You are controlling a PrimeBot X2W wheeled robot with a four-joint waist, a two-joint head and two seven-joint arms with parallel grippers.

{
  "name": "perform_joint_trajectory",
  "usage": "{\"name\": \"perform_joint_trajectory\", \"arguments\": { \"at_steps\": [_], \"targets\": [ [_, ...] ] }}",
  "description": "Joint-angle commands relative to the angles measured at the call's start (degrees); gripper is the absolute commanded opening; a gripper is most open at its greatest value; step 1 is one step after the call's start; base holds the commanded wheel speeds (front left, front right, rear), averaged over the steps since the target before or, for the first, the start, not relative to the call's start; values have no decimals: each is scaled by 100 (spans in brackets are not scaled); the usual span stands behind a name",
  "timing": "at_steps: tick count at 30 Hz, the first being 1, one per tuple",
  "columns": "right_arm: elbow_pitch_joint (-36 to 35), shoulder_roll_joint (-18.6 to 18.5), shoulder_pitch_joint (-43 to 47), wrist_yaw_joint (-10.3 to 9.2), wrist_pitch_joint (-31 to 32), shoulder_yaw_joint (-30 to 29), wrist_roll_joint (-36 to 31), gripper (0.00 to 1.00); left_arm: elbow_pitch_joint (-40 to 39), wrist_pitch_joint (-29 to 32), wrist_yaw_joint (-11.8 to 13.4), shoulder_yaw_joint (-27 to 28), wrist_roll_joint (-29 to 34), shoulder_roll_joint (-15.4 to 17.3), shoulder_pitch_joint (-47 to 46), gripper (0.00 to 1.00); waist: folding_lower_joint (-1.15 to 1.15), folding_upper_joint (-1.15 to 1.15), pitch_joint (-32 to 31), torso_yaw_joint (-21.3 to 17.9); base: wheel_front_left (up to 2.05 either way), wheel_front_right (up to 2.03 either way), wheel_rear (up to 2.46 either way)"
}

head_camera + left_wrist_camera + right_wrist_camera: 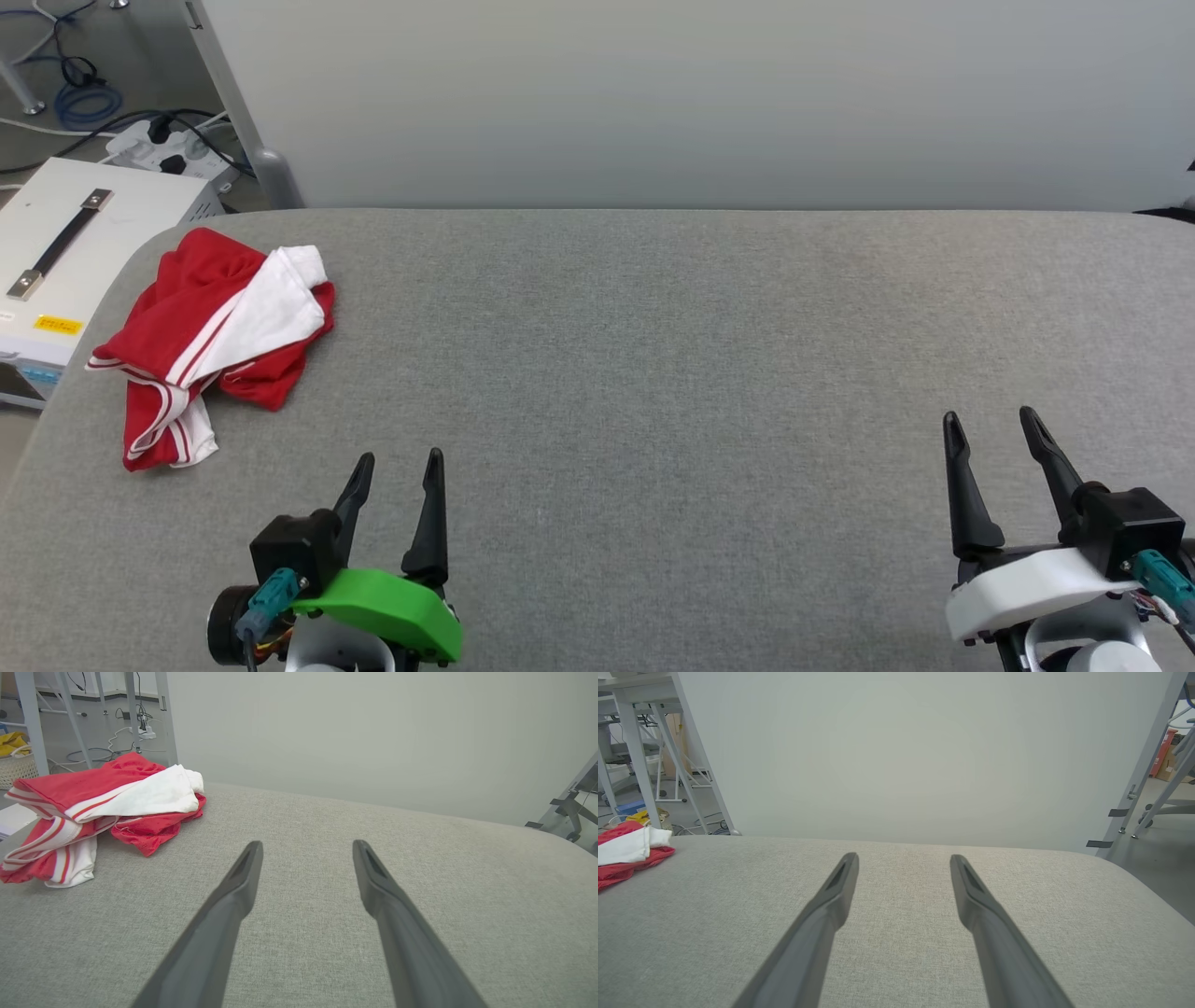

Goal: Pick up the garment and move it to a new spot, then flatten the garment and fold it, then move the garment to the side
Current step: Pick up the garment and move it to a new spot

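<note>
While the garment [210,336] lies crumpled at the far left corner of the grey desk [653,373], the left pincer [400,457] stands near it, wide and empty; the right pincer [988,413], also wide, is well apart.

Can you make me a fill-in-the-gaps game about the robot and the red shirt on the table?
1. The garment is red and ____.
2. It lies bunched up on the robot's ____ side of the table.
3. The left gripper and the right gripper both have their fingers ____.
4. The table's cover is ____ in colour.
Missing words: white, left, open, grey.
</note>
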Motion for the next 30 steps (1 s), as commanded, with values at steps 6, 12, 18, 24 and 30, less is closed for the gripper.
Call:
{"name": "perform_joint_trajectory", "arguments": {
  "at_steps": [6,12,18,24,30],
  "targets": [
    [-44,-7,99,-3,-123,98,59,100,98,-128,-41,-1,-159,-23,-88,100,0,0,35,296,0,0,0],
    [-60,-8,101,-3,-192,219,29,100,145,-199,-60,38,-232,-24,-118,100,0,0,71,672,0,0,0],
    [-60,-8,104,-4,-286,310,23,100,202,-294,-94,62,-326,-26,-127,100,0,0,92,1247,0,0,0],
    [-69,-9,111,-4,-358,376,45,100,227,-367,-114,40,-427,-28,-137,100,0,0,98,1710,0,0,0],
    [-82,-9,115,-4,-428,460,64,100,272,-439,-150,-9,-513,-29,-135,100,0,0,103,2131,0,0,0]
  ]
}}
